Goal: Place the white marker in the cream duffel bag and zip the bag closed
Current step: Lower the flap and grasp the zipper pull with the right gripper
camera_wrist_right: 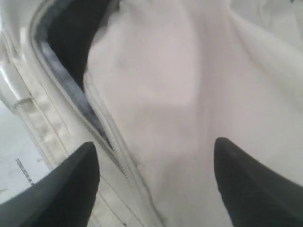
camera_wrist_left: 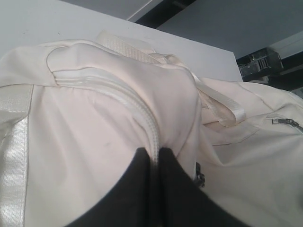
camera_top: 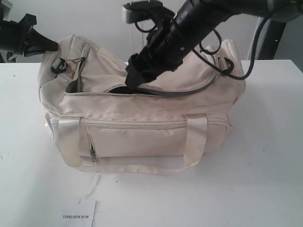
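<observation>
The cream duffel bag (camera_top: 142, 137) stands in the middle of the white table, its curved top zipper partly open over dark lining (camera_wrist_right: 71, 38). My right gripper (camera_top: 135, 71) hovers at that opening. In the right wrist view the right gripper (camera_wrist_right: 154, 146) is open, its fingers (camera_wrist_right: 75, 179) wide apart over the zipper track (camera_wrist_right: 118, 151), with nothing between them. My left gripper (camera_top: 49, 46) is at the bag's left end. The left wrist view shows the left gripper (camera_wrist_left: 152, 151) shut on a raised seam of the bag (camera_wrist_left: 94, 118). The white marker is out of view.
A white "TONLION" card (camera_top: 78, 215) lies on the table (camera_top: 274, 179) in front of the bag near the front edge. The bag's shiny front straps (camera_top: 196, 139) and front pocket zip pull (camera_top: 93, 153) face the camera. Cables from the right arm (camera_top: 222, 66) hang over the bag's right end.
</observation>
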{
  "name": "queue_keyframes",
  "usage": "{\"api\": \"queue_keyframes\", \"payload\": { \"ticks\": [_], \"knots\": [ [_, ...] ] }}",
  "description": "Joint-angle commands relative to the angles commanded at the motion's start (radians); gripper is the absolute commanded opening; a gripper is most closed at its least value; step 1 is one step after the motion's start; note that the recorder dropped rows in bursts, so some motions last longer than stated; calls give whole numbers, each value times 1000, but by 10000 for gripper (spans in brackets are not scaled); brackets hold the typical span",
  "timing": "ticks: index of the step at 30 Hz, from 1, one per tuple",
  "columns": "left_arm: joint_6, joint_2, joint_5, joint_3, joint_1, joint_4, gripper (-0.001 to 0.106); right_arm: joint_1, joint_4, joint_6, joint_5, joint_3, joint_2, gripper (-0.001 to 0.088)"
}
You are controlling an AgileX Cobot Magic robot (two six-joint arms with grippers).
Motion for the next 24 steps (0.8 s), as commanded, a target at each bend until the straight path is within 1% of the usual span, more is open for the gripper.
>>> {"api": "queue_keyframes", "payload": {
  "ticks": [2, 5, 7, 10, 13, 16, 17, 21, 24],
  "knots": [
    [0, 0, 4, 0, 0, 0, 7, 0, 64, -43, -16, 0, -16, 633],
    [0, 0, 7, 0, 0, 2, 7, 11, 181, -146, -24, 0, -20, 632],
    [0, 0, 6, 0, 0, 4, 7, 34, 243, -216, -49, 0, -10, 597],
    [2, 0, 3, 0, 0, 4, 7, 92, 297, -289, -134, 0, 14, 484],
    [2, 0, 3, 0, 0, 4, 7, 159, 294, -309, -270, 0, 49, 275],
    [2, 0, 3, 0, 0, 4, 7, 217, 254, -311, -416, -9, 92, 42],
    [2, 0, 4, 0, 0, 4, 7, 232, 233, -311, -454, -15, 107, 0],
    [2, 0, 4, 0, 0, 4, 7, 270, 122, -305, -527, -60, 175, 0],
    [2, 0, 4, 0, 0, 4, 7, 280, 46, -276, -546, -98, 219, 0]
  ]
}}
